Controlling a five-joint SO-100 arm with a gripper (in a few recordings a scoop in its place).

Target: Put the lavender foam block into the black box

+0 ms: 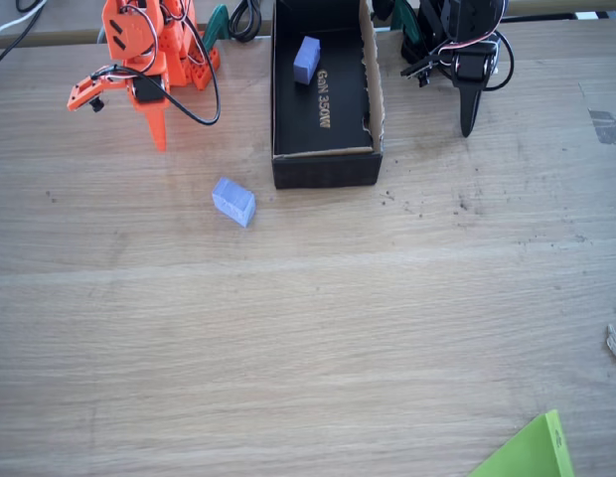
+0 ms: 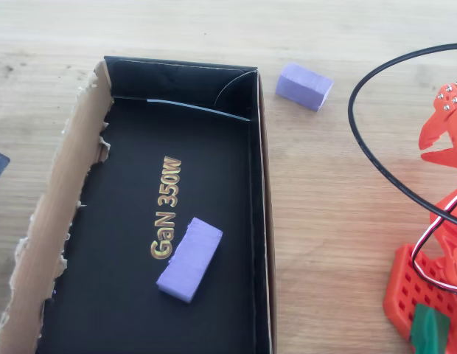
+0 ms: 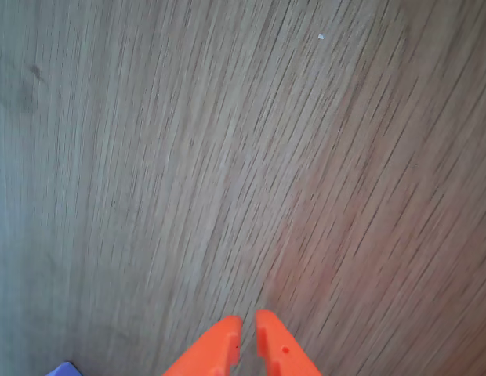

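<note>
In the fixed view the orange arm sat folded at the table's (image 1: 308, 328) eleven o'clock, its gripper (image 1: 157, 134) pointing down with the fingers pressed together around nothing; the wrist view showed the same tips (image 3: 248, 333) nearly touching above bare wood. The lavender foam block (image 1: 233, 202) lay on the table, at about seven o'clock from the black box (image 1: 326, 167) and near its corner. A slimmer violet block (image 2: 189, 258) rested inside the box beside the gold lettering (image 2: 166, 208).

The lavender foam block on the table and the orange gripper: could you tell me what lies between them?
Only bare wooden table. In the fixed view, nothing sits between the gripper and the lavender foam block.
</note>
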